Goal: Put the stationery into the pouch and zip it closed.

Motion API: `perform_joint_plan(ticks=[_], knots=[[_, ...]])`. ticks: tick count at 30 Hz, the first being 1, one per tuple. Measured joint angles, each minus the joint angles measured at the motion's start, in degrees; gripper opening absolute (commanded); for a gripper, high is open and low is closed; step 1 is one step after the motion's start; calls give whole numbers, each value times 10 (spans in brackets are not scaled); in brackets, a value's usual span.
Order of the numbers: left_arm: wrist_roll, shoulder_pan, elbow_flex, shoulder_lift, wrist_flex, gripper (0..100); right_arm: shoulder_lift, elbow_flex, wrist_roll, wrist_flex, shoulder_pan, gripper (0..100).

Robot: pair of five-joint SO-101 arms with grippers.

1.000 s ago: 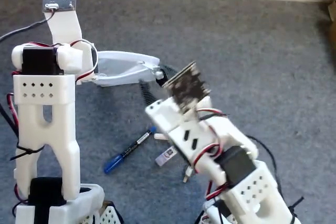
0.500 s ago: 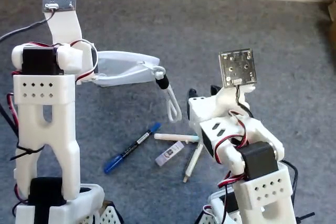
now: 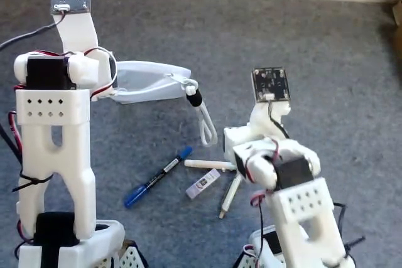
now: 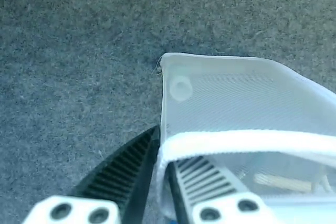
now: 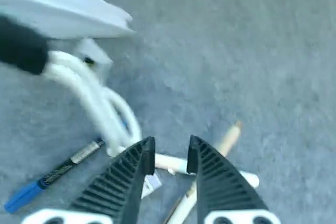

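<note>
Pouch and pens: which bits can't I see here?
High view: one end of the pouch hides behind the left arm.
Left wrist view: the pouch runs off the picture's edge; what shows through it is too blurred.
High view: the right arm covers the ends of the white pens.

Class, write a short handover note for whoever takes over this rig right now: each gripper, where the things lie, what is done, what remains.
Left gripper: shut on the pouch rim.
Right gripper: open, empty, above the white pens.
On the carpet near the pouch's cord: blue marker, two white pens, small white block.
Done: pouch gripped.
To do: load everything, zip shut.
</note>
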State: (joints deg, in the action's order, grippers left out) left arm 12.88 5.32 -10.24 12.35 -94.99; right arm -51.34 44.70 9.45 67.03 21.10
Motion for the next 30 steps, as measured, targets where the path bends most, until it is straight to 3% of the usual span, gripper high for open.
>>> perform_joint_plan(ticks=[12,30], knots=[[0,1,34,2,33,7,210,0,78,0,-19,145],[0,1,39,2,36,7,375,-1,84,-97,-64,145]])
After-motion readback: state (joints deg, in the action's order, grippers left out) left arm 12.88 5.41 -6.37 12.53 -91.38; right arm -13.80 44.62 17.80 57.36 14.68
